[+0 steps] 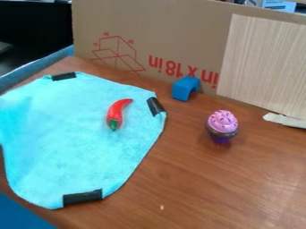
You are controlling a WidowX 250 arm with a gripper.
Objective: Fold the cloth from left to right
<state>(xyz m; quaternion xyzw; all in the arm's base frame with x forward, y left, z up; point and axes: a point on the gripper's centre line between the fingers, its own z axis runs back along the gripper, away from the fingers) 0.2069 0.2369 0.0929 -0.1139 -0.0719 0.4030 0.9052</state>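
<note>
A light blue cloth (71, 138) lies spread open and mostly flat on the left part of the wooden table. Strips of black tape sit at its upper left, right and bottom corners. A red toy chili pepper (119, 112) with a green stem end rests on the cloth, right of its middle.
A cupcake toy (222, 126) with pink top and purple base stands on the table (197, 179) right of the cloth. A blue arch block (186, 88) stands by the cardboard wall (167, 31) at the back. A pale torn piece (285, 120) lies at the right edge.
</note>
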